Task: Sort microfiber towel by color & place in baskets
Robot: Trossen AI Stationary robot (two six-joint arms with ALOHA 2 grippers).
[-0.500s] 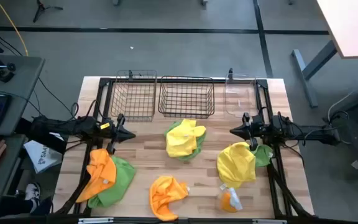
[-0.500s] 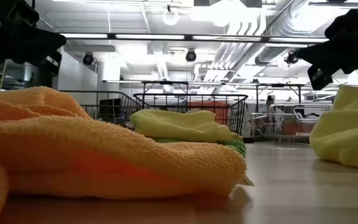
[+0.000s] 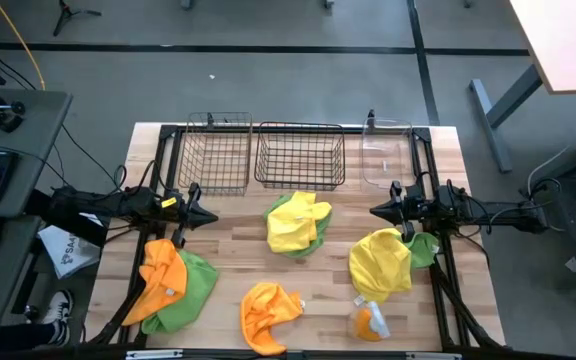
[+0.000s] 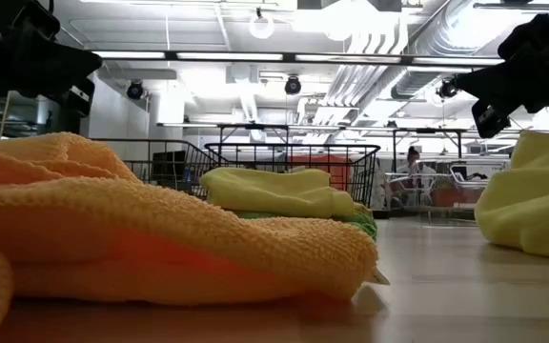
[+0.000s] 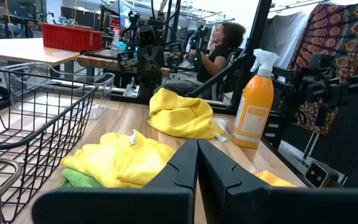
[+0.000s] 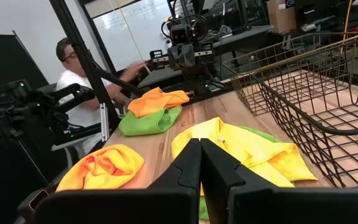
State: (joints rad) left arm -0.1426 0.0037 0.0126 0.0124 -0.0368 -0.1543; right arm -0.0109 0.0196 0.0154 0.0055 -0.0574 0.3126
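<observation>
High view, change: your robot has not moved since half a second ago; only the person's hand at the desk on the left edge has gone from that spot, and the keyboard there looks different. No towel has shifted.
Meaning for task: you are at the start; all towels lie on the wooden table (image 3: 228, 275), none in a basket.
Left gripper (image 3: 206, 216): hovers near the narrow dark wire-mesh basket (image 3: 214, 157), fingers pressed together, holding nothing, as the left wrist view shows.
Right gripper (image 3: 378, 211): hovers just in front of the narrow clear see-through bin (image 3: 385, 155), fingers closed and empty too.
Baskets: narrow mesh, wider dark wire-mesh basket (image 3: 300, 157) and clear bin stand in a row along the far edge, all empty.
Towels: yellow microfiber towel over a green one (image 3: 297, 223) at centre; large yellow towel (image 3: 380, 264) with a green scrap (image 3: 424, 249) under the right arm; orange towel (image 3: 164, 279) on a green towel (image 3: 194, 288) at left; orange towel (image 3: 269, 314) at the front edge.
Extra: orange spray bottle (image 3: 369, 319) stands beside the large yellow towel.
Hidden: low view is blocked by the front orange towel; green layers are mostly covered, so you cannot count them. Clear bin's walls are hard to trace.
Background: a seated person shows beyond the table in each wrist view.
</observation>
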